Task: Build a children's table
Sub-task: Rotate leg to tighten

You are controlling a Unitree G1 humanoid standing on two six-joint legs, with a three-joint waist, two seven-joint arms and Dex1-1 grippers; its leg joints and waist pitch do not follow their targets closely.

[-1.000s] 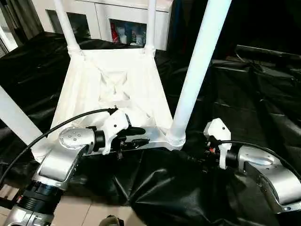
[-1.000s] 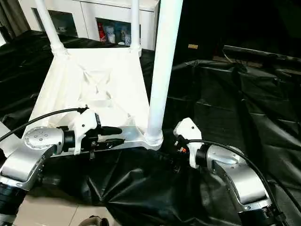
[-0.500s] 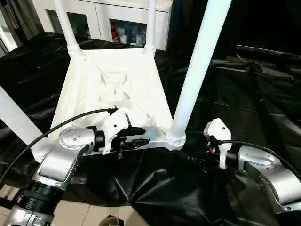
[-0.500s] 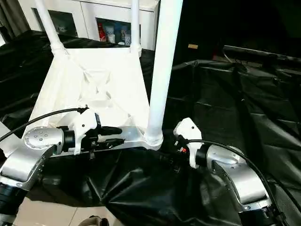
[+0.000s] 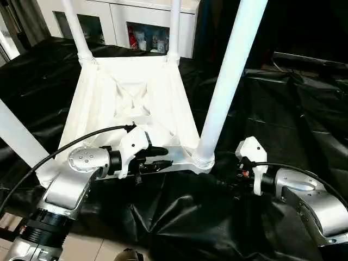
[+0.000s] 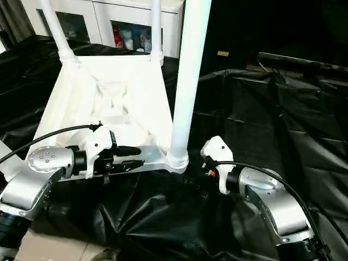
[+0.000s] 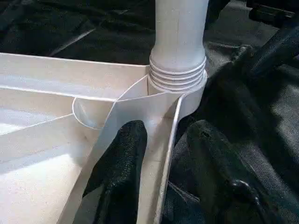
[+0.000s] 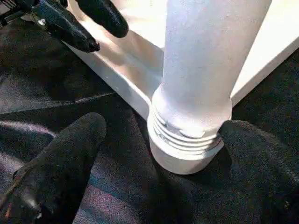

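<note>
The children's table lies upside down on a black sheet, its white ribbed top (image 5: 130, 98) facing up. Upright legs stand in the corner sockets: two at the far corners (image 5: 76, 32) (image 5: 174, 27), one at the near left (image 5: 16, 136) and one at the near right (image 5: 228, 81). My left gripper (image 7: 166, 135) is partly open astride the top's near rim (image 7: 154, 154), one finger (image 7: 126, 149) inside the wall and one outside, just beside the near-right socket (image 7: 180, 79). My right gripper (image 8: 163, 135) is open, its fingers (image 8: 79, 140) on either side of that leg's threaded base (image 8: 187, 135).
White cabinets (image 5: 125, 16) with bottles on a shelf stand behind the table. The crinkled black sheet (image 5: 283, 109) spreads to the right and toward me. Tiled floor (image 5: 92, 247) shows at the near left edge. A dark bar (image 5: 310, 58) lies at the far right.
</note>
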